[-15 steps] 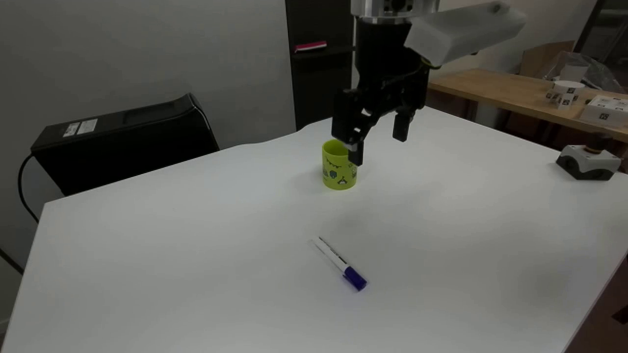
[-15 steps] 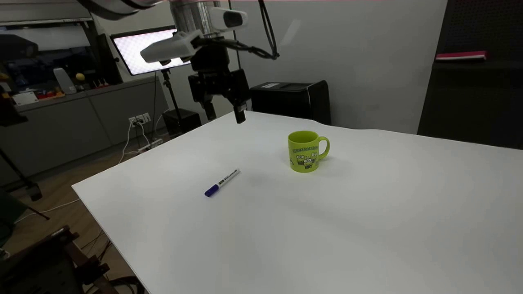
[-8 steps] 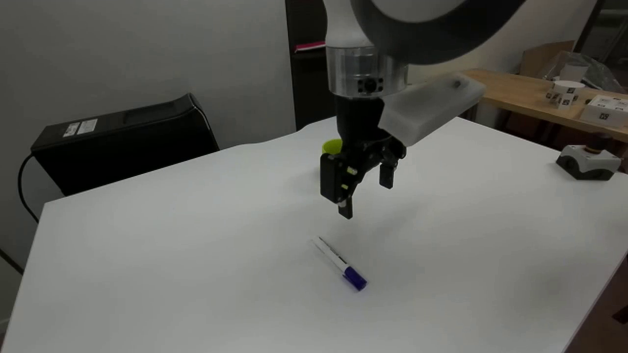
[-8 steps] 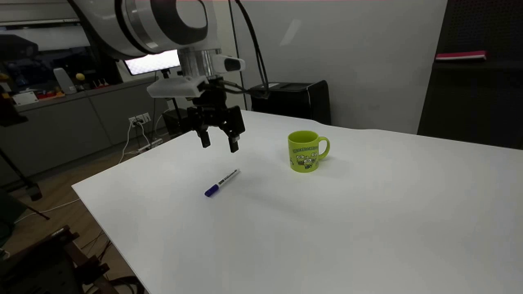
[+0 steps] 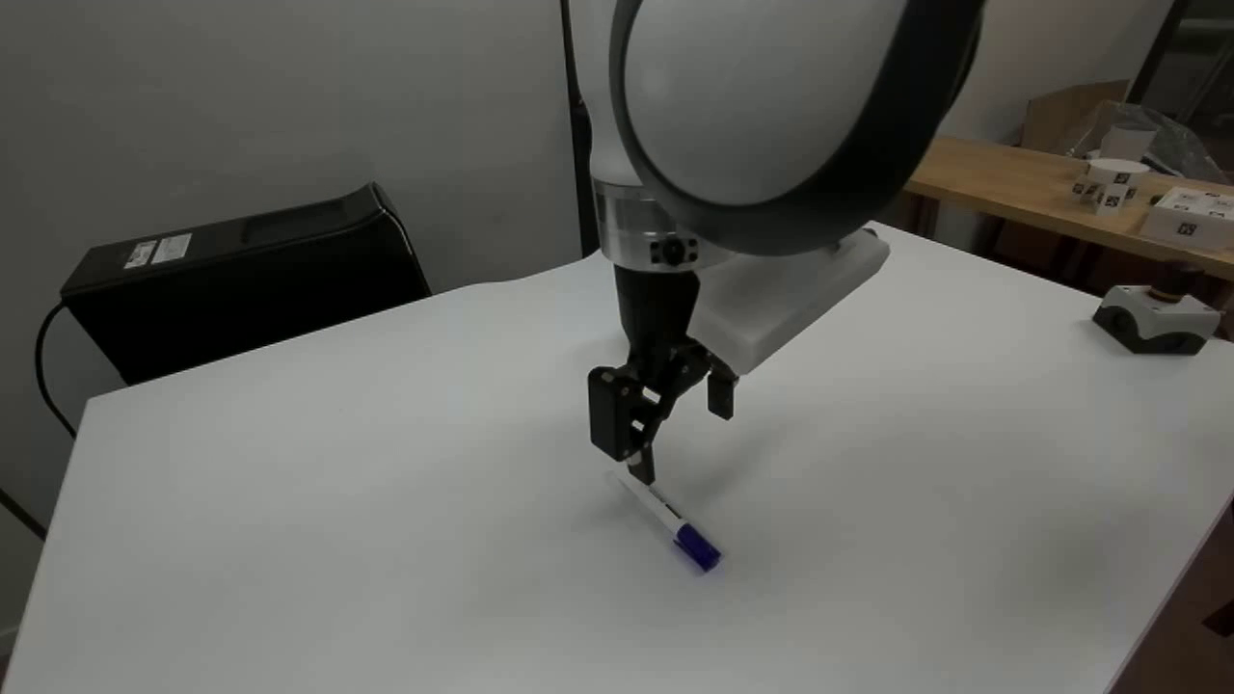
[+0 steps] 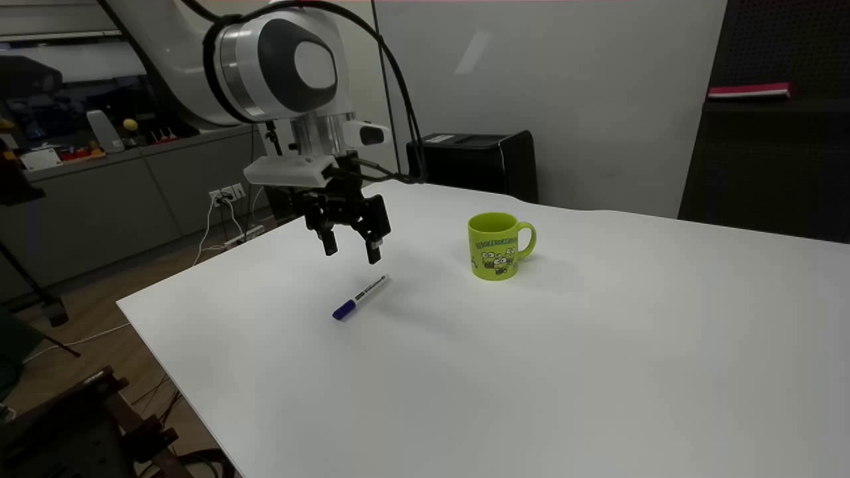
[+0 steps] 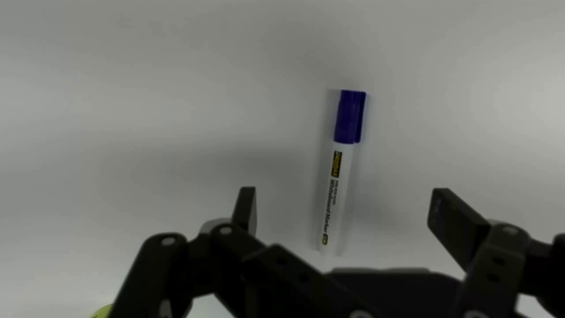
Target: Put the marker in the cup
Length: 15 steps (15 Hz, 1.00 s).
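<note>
Observed a black two-fingered gripper [image 6: 352,251] above a flat white tabletop [image 6: 564,372], with jaws spread wide and holding nothing. Located a white-barrelled, blue-capped whiteboard marker [image 7: 342,172] lying flat on that surface, ungripped. Saw the fingertips [image 6: 374,255] apart from the marker in an exterior view. Noted in the wrist view a barrel [image 7: 337,207] running about midway between the fingertips, almost square to their closing direction, with the dark blue cap [image 7: 348,115] projecting past them. Found a handled, printed, yellow-green cylindrical mug [image 6: 493,247] upright on the tabletop, standing apart from the marker. Judged the step in hand as the approach before grasping. Likely called for slow vertical descent, a small shift toward the cap to bring the grip to mid-barrel, and a slight wrist turn to square the fingertips to the barrel. Required lowering until just short of the tabletop, then even closing from both sides to prevent rolling. Risked, with an end grip, a swinging marker and a harder upright entry into the mug.
</note>
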Tool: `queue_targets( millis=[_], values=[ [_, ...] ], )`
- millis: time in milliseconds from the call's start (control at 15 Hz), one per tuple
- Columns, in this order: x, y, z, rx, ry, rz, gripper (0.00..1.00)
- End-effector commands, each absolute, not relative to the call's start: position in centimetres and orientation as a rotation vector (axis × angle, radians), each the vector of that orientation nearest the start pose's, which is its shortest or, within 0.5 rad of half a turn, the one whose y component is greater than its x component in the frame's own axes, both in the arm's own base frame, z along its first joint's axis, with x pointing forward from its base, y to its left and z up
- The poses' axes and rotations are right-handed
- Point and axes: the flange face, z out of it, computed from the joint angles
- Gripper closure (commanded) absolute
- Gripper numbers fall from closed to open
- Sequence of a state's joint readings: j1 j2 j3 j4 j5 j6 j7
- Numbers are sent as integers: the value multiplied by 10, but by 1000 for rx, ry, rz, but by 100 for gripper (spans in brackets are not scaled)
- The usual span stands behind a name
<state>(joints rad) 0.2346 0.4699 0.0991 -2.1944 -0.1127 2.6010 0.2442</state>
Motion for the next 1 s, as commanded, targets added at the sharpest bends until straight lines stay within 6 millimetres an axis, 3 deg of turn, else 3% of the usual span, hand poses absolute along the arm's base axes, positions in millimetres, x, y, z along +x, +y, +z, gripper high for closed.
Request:
queue_targets(
  millis=[0, 533, 933],
  values=[
    [522, 190, 147, -3167, -232, 16, 0],
    [518, 180, 108, -3182, -164, -93, 0],
    [512, 183, 89, -3206, -156, -113, 0]
  ],
)
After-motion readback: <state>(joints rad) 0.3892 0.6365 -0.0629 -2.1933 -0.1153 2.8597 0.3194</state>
